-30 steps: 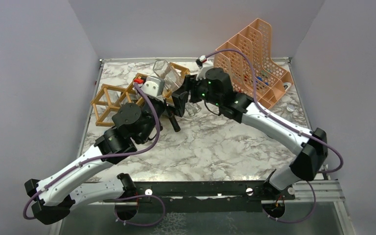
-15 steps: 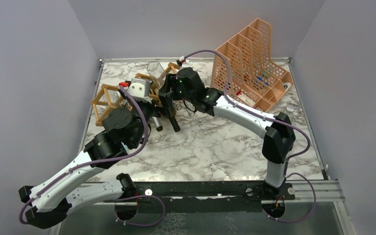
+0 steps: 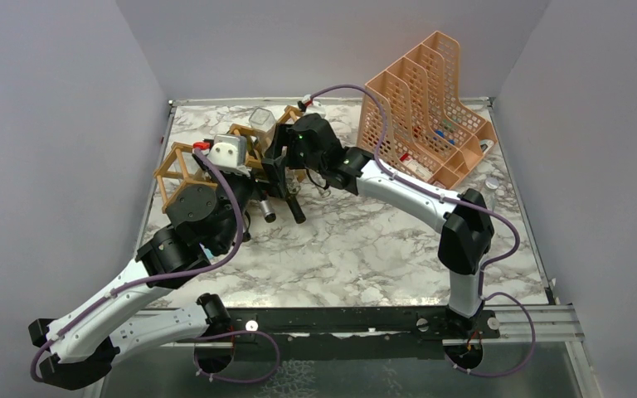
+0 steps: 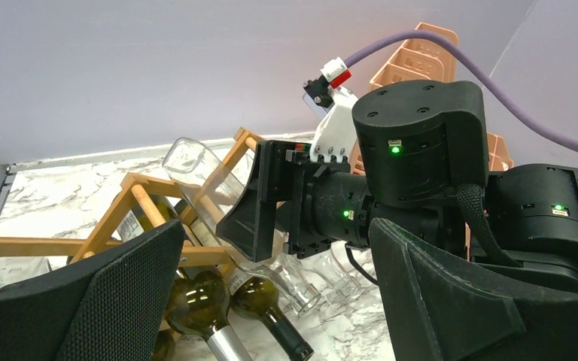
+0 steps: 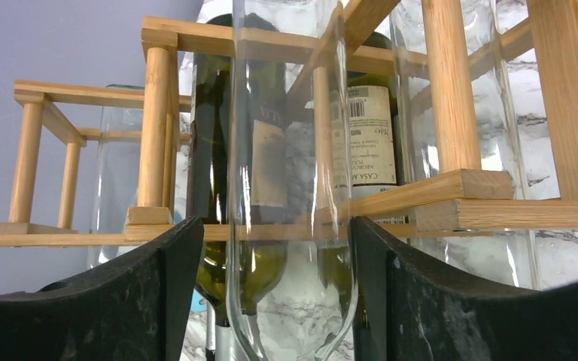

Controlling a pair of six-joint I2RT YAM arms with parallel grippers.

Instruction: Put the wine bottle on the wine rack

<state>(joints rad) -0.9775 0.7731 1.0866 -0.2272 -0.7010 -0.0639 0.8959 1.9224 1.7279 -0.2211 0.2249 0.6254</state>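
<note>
Clear bottle point(image 5: 286, 150) lying tilted among the upper sticks of the rack point(image 5: 451, 188), base raised toward the far wall and neck toward the arms, so the sticks appear to carry its weight. Right claw point(image 5: 275, 226) straddles the bottle near its shoulder, fingers apart with a gap showing on one side: judged a release, not a grip. Left claw point(image 4: 275, 248) spread wide and empty, just beside the rack, perhaps to steady it. Green bottles point(image 4: 203, 297) occupy lower cells, necks over the counter point(image 3: 365, 240)
</note>
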